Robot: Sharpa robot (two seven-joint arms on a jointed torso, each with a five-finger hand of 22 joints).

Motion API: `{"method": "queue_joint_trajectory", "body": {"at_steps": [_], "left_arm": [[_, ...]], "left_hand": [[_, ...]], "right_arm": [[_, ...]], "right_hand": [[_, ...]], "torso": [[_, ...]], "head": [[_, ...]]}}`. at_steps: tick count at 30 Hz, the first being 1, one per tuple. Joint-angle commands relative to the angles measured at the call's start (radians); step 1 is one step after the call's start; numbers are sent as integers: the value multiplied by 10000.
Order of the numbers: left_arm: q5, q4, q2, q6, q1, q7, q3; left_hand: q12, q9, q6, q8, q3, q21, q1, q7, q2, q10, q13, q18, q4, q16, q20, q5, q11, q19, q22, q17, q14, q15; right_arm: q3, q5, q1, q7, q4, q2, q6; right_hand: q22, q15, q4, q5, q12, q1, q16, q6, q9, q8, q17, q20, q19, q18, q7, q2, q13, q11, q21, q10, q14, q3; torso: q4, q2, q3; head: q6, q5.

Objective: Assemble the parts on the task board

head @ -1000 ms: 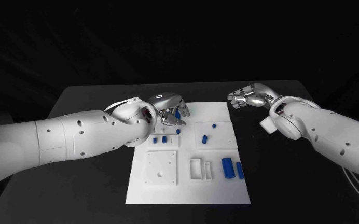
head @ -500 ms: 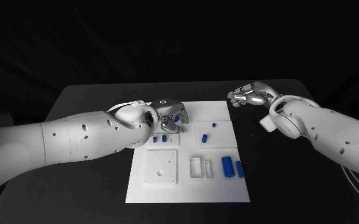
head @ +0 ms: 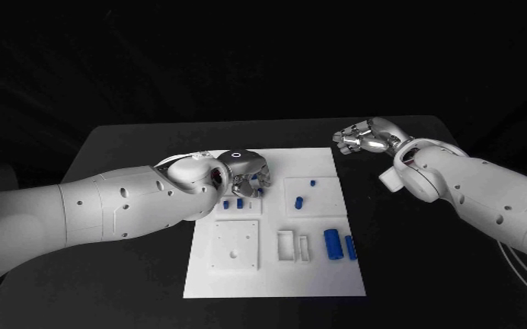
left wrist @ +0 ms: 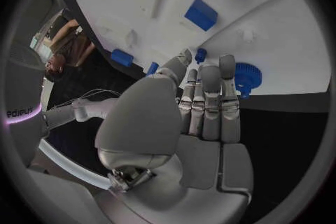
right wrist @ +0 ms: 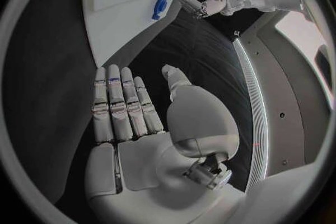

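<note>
At the task board's 11 o'clock corner, left hand reaches part-open for a small blue peg, apparently to pick it; right hand waits open at 1 o'clock.

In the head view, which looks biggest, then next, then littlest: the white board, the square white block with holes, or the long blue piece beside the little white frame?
1. Task board, by far the largest.
2. Square white block.
3. Long blue piece, the smallest.
</note>
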Motion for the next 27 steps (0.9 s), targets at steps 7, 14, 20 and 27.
{"method": "queue_joint_trajectory", "body": {"at_steps": [7,14,20,27], "left_arm": [[-239,-121,13,175,-22,-138,3],[-237,-188,14,186,-31,-157,4],[-168,-244,45,93,-69,-119,4],[-74,-303,112,85,-151,-62,5]], "left_hand": [[-41,-19,-44,-38,400,212,136,94,65,27,-12,207,-3,90,8,151,38,-28,231,-50,19,100],[-42,-21,-42,-38,634,424,100,118,193,106,-13,240,18,126,4,239,15,-84,229,-65,50,87],[-40,-22,-42,-40,672,480,20,125,304,169,-12,246,110,152,2,257,1,-59,218,-66,108,82],[-42,-22,-88,-39,650,485,-14,38,254,143,-13,246,136,123,7,239,1,-57,205,-87,120,86]], "right_arm": [[7,73,-2,144,29,-9,-71],[7,74,-2,140,35,-15,-55],[7,74,-2,135,41,-10,-32],[8,74,-2,129,42,-14,-10]], "right_hand": [[-10,7,-43,64,-26,-52,-28,80,-4,-56,-10,-1,-52,44,7,93,-14,-30,4,-58,-81,67],[-10,7,-43,64,-26,-52,-28,80,-4,-56,-10,-1,-52,44,7,93,-14,-30,4,-58,-81,67],[-10,4,-49,85,-26,-70,-26,99,-3,-56,-9,-2,-51,44,4,83,-14,-34,3,-57,-73,81],[-10,4,-49,85,-26,-70,-26,99,-3,-56,-9,-2,-51,44,4,83,-14,-34,3,-57,-73,81]], "torso": [[6,2,0],[7,-2,-6],[5,0,-1],[-3,1,-1]], "head": [[-28,-26],[-47,-32],[-54,-42],[-84,-50]]}}
